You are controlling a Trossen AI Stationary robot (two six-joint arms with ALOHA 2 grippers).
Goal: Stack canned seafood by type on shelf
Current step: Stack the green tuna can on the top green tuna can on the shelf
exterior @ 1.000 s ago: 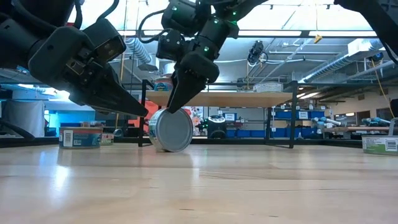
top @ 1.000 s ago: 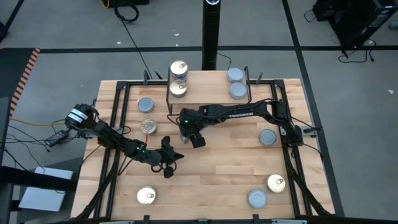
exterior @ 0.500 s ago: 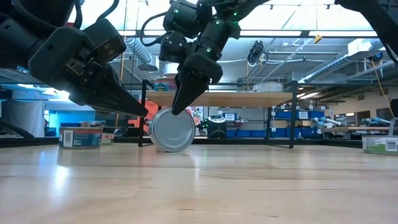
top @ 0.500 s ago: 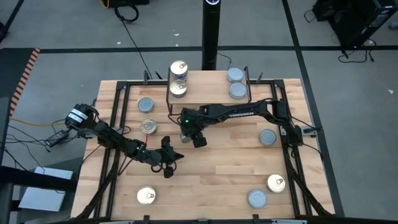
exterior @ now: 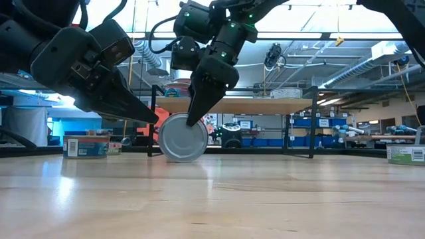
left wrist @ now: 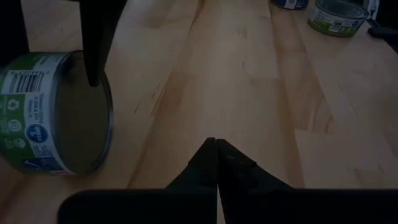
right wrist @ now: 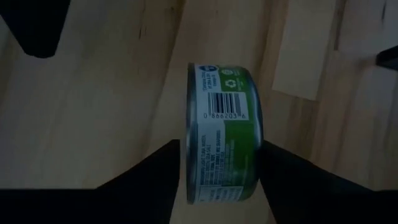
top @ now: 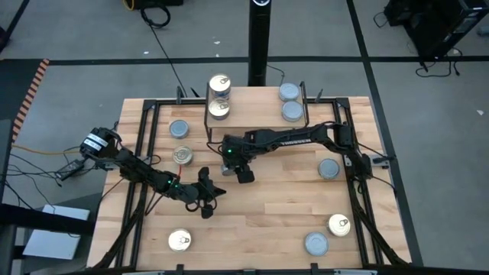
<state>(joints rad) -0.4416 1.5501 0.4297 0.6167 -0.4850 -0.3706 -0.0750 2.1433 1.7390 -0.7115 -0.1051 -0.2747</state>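
Note:
One tin (right wrist: 225, 134) with a green label stands on its rim near the table's middle, its plain flat face (exterior: 182, 138) toward the near edge. My right gripper (right wrist: 219, 177) comes down over it, one finger on each flat side; in the high view the gripper (top: 237, 164) hides part of the tin. My left gripper (left wrist: 216, 143) hovers shut just left of the tin, empty. The shelf (top: 256, 118) at the far middle carries gold-topped tins (top: 219, 84) on its left end and blue-grey ones (top: 290, 111) on its right. My right gripper straddles the upright tin from above, slanting down, one finger (exterior: 198, 106) before its near flat face and the other behind it. The fingers lie very close to both faces (right wrist: 256, 155); whether they touch, I cannot tell. The tin rests on the table by its rim.
Loose tins lie flat on the table: blue-grey (top: 179, 128) and gold (top: 182, 156) at the left, gold (top: 179, 241) at the near left, blue-grey (top: 328, 168) at the right, gold (top: 339, 224) and blue-grey (top: 315, 244) at the near right. Black frame rails run along the table's sides.
The tin standing on its rim has turned about: a second ago it stood skewed, now its flat face looks squarely at the near edge. My right gripper has rolled a little over it while staying in place.

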